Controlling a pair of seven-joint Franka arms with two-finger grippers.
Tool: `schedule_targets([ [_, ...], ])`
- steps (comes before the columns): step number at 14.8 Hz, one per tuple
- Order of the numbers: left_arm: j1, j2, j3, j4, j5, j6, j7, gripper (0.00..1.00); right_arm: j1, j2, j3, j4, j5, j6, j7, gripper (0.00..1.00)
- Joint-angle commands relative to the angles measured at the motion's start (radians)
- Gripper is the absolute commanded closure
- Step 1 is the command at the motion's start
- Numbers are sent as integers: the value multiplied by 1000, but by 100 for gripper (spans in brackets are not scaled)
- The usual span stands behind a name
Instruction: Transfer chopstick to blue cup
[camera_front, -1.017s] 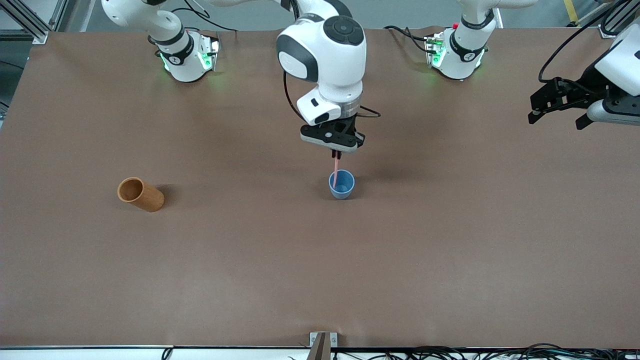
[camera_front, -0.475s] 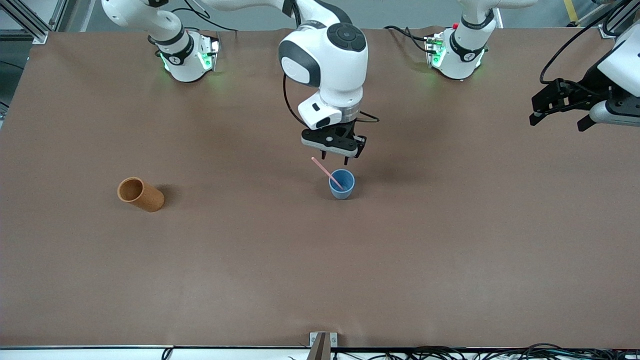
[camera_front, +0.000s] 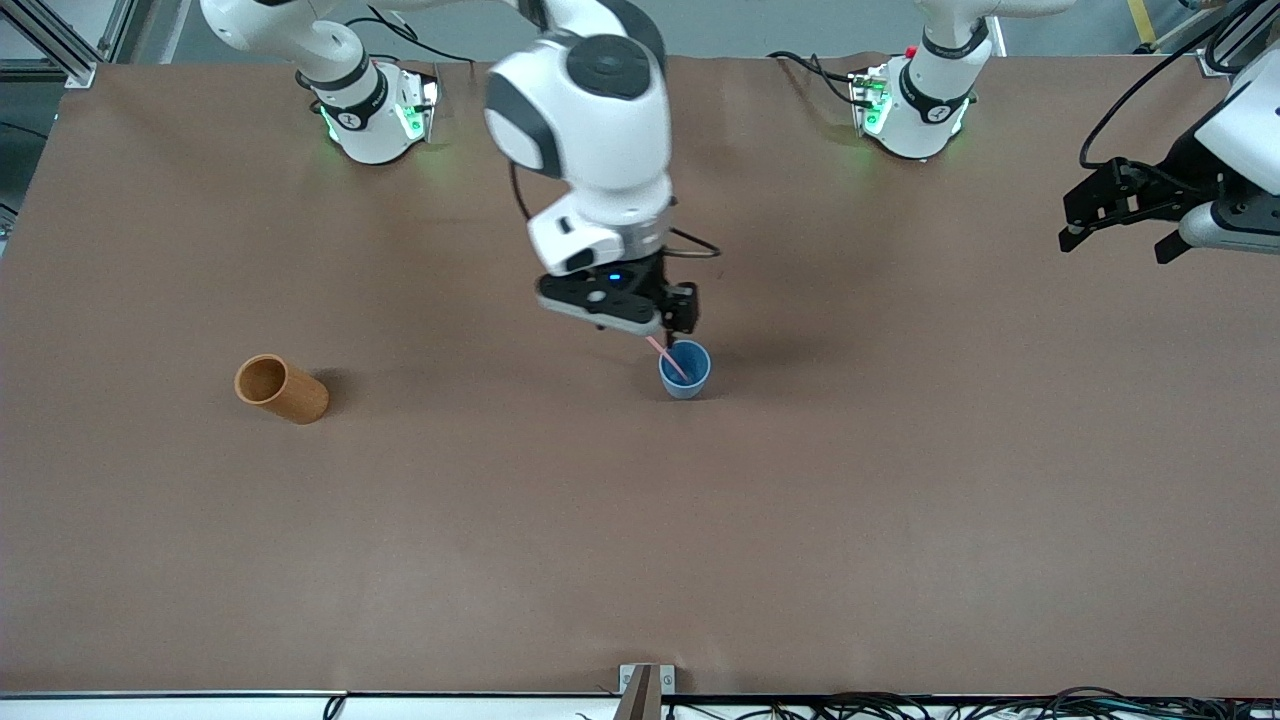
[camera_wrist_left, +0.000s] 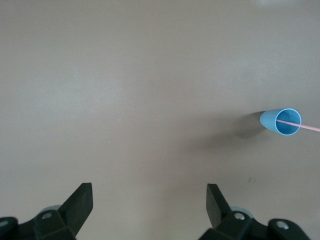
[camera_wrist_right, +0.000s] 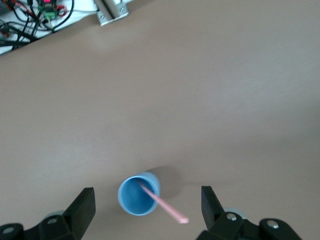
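Note:
The blue cup (camera_front: 685, 370) stands upright at the table's middle. The pale pink chopstick (camera_front: 668, 358) rests in it, leaning over the rim toward the right arm's end. My right gripper (camera_front: 640, 325) is open and empty, just above the chopstick's upper end. In the right wrist view the cup (camera_wrist_right: 138, 195) and the chopstick (camera_wrist_right: 165, 205) lie between the open fingers (camera_wrist_right: 82, 207). My left gripper (camera_front: 1115, 240) is open and empty, held up at the left arm's end of the table. The left wrist view shows the cup (camera_wrist_left: 281, 121) with the chopstick (camera_wrist_left: 305, 126) far off.
An orange-brown cylindrical cup (camera_front: 281, 389) stands upright toward the right arm's end of the table. A metal bracket (camera_front: 645, 685) sits at the table edge nearest the front camera.
My right gripper opened and let go of the chopstick, which fell to lean in the blue cup. The gripper then moved toward the right arm's end. The left arm stayed still.

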Motion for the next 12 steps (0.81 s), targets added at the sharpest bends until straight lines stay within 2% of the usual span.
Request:
schedule_targets([
  [1,5,14,-2,33,-5,-26,14,0,-124,-178,16,-133,45,-90,-162,6],
  [9,5,14,-2,33,-7,-26,9,0,-465,-555,10,-533,48,-127,-543,6],
  [12,3,14,-2,33,-7,-26,10,0,-562,-646,8,-613,48,-150,-636,6],
])
